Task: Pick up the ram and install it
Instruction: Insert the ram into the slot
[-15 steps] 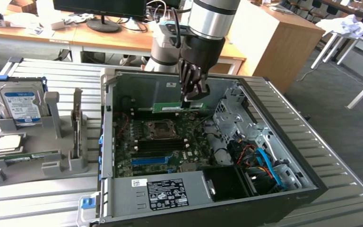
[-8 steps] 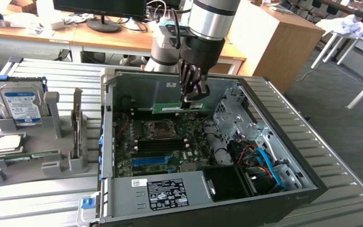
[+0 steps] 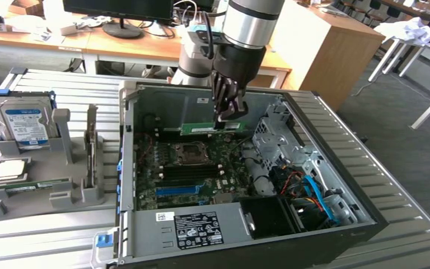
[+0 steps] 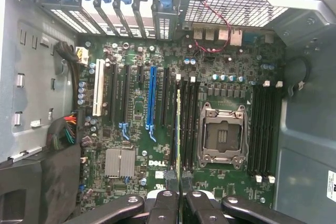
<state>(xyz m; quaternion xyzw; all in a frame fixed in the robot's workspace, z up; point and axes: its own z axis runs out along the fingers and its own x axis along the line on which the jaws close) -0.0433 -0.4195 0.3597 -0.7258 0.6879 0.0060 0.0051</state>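
Ribbed metal tabletop (image 3: 51, 235) carried, at the exterior view's left, a grey plastic holder (image 3: 80, 196) with a blue-labelled hard drive (image 3: 24, 123) standing upright in it. At centre frame, the boxy open case (image 3: 364, 221) left free room above its green motherboard (image 3: 192, 179). There the gripper (image 3: 226, 117), clamped on the thin green ram (image 3: 211, 128), held it level near the rear wall, above the square socket (image 3: 188, 152).

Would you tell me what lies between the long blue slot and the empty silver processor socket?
In the wrist view, black slots and the thin green ram stick, held edge-on by the pincer, lie there.
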